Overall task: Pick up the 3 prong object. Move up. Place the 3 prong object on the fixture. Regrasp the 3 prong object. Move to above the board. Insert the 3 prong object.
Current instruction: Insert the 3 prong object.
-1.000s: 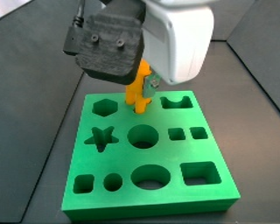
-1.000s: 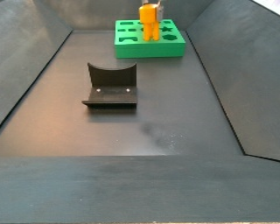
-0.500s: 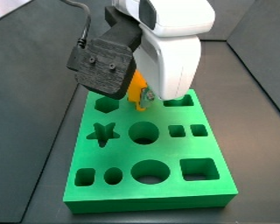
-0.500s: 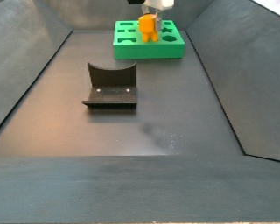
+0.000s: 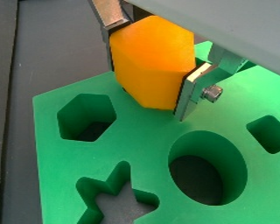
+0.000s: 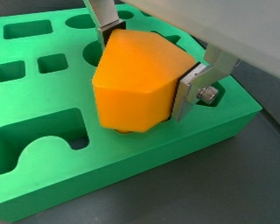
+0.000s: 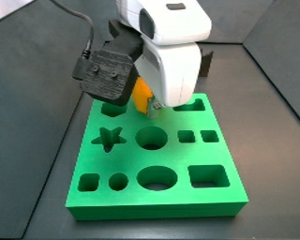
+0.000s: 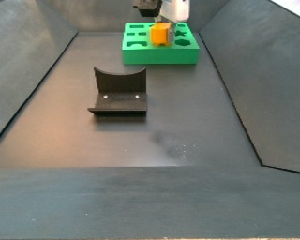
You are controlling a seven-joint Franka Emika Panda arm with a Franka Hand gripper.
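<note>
My gripper point(image 5: 154, 72) is shut on the orange-yellow 3 prong object point(image 5: 152, 59), silver fingers point(image 5: 199, 86) on its two sides. Both wrist views show its body low on the green board point(image 5: 73, 171), its lower end at the board's surface point(image 6: 130, 131); the prongs are hidden. In a side view the gripper point(image 7: 147, 105) stands over the board's far end point(image 7: 153, 178), with the object point(image 7: 142, 96) mostly behind the arm. In a side view the object point(image 8: 159, 34) sits low on the board point(image 8: 159, 52). The dark fixture point(image 8: 117, 91) stands empty on the floor, well away.
The board has hexagon point(image 5: 81, 118), star point(image 5: 116, 194) and round point(image 5: 206, 171) cut-outs close to the object. Dark sloping walls point(image 8: 27, 84) enclose the floor point(image 8: 165, 131). A black cable point(image 7: 78, 21) runs from the wrist.
The gripper has moved down with the 3 prong object. The object stands lower on the board than one second ago, with less of it showing above the surface.
</note>
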